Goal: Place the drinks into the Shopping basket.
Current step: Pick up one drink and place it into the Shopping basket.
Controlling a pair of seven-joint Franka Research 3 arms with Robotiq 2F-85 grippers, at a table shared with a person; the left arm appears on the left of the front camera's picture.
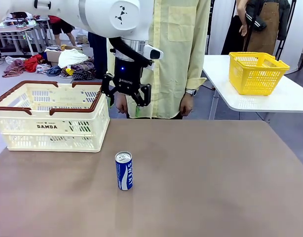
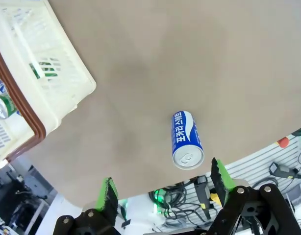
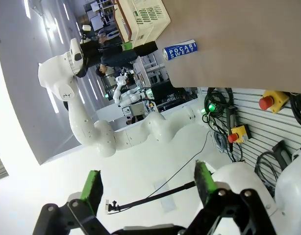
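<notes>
1. The blue can (image 1: pixel 124 171) stands upright and alone on the brown table (image 1: pixel 215 187), near the robot's edge and in front of the Shopping basket (image 1: pixel 48 118), apart from its near right corner. It is tall and slim, so a finger pad brushing its side on the way down would likely topple it and send it rolling.
2. The left gripper (image 1: pixel 126 101) hangs in the air above the table's near side, fingers spread wide and holding nothing. In its own wrist view the can sits between and beyond the green pads (image 2: pixel 107 197), but off to the right one, so a straight descent could clip the silver top rather than straddle it.
3. The basket already holds at least one can (image 2: pixel 2 105) with green on it (part of a second seems to lie beside it, though the rim hides most). A drop from too high might knock into those.
4. The basket's brown rim stands proud; carrying the can too low would catch it.
5. The right gripper (image 3: pixel 146 185) is off the table, fingers wide apart, empty.
</notes>
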